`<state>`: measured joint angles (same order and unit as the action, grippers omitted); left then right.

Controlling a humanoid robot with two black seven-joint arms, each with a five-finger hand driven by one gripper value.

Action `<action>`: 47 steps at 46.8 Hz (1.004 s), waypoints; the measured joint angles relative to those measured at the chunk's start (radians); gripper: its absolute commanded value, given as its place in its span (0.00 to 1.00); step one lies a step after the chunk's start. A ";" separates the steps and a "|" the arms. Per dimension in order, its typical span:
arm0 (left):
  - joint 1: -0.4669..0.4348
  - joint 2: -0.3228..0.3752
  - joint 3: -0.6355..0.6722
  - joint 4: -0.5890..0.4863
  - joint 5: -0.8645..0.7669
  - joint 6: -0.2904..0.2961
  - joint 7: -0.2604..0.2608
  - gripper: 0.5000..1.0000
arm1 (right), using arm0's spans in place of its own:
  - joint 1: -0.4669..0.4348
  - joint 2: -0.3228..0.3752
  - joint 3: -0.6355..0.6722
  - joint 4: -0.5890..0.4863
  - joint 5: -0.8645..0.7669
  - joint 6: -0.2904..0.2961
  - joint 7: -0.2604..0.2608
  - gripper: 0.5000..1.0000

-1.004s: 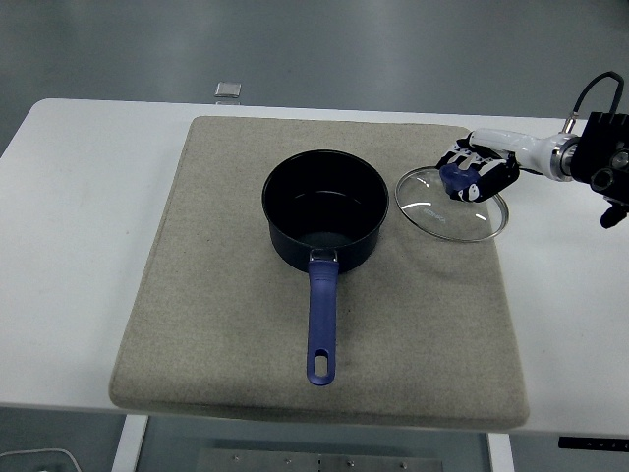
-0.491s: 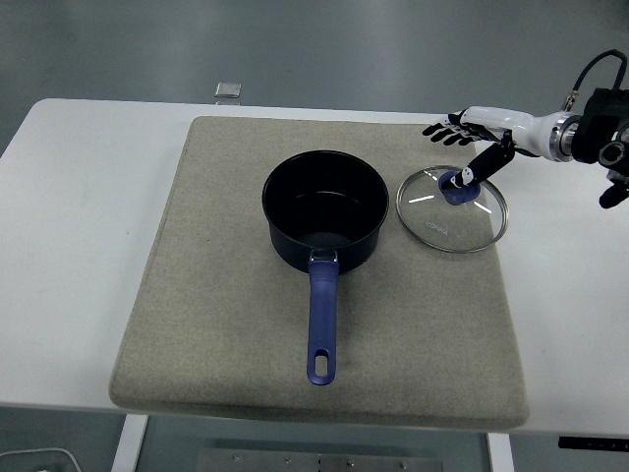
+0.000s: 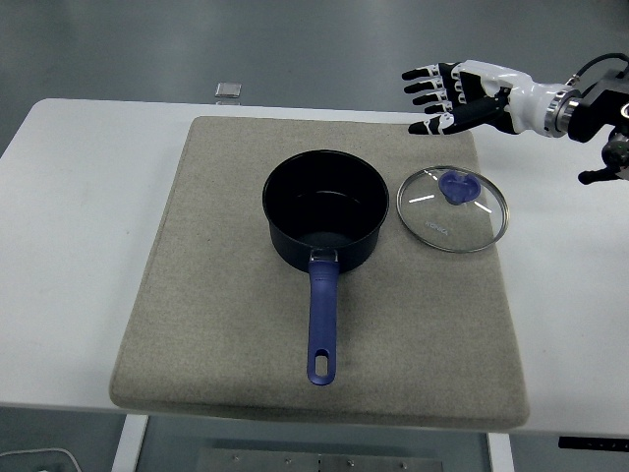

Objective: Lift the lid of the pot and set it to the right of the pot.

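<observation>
A dark blue pot (image 3: 324,209) with a long blue handle pointing toward the near edge stands uncovered in the middle of the beige mat (image 3: 216,295). Its glass lid (image 3: 452,207), with a blue knob, lies flat on the mat just right of the pot. My right hand (image 3: 439,96) hovers above and behind the lid with its fingers spread, holding nothing and well apart from the knob. The left arm does not show.
The mat covers most of the white table (image 3: 69,246). A small grey square object (image 3: 228,90) lies at the table's far edge, behind the mat's left corner.
My right hand let go of the lid's knob, opened its fingers, and rose up and back away from the lid. The lid now rests flat on the mat.
</observation>
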<state>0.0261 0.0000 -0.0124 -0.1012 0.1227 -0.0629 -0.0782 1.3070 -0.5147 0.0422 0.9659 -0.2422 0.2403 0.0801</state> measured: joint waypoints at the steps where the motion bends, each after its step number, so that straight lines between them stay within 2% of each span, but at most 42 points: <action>1: 0.000 0.000 0.000 0.000 0.000 0.000 0.000 1.00 | -0.005 0.002 0.009 -0.006 0.013 0.000 0.000 0.79; 10: 0.000 0.000 0.000 0.000 0.000 0.000 0.000 1.00 | -0.067 0.013 0.105 -0.059 0.162 0.001 -0.005 0.79; 18: 0.000 0.000 0.000 0.000 0.000 0.000 0.000 1.00 | -0.101 0.033 0.145 -0.099 0.359 0.001 -0.048 0.79; 30: 0.000 0.000 0.000 0.000 0.000 0.000 0.000 1.00 | -0.151 0.049 0.173 -0.129 0.645 0.002 -0.084 0.79; 36: 0.000 0.000 0.000 0.000 0.000 0.000 0.000 1.00 | -0.176 0.057 0.198 -0.128 0.700 0.002 -0.094 0.79; 47: 0.000 0.000 0.000 0.000 0.000 0.000 0.000 1.00 | -0.211 0.076 0.256 -0.128 0.696 0.001 -0.083 0.79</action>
<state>0.0262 0.0000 -0.0123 -0.1012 0.1227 -0.0629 -0.0782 1.0959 -0.4390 0.2985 0.8378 0.4534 0.2415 -0.0027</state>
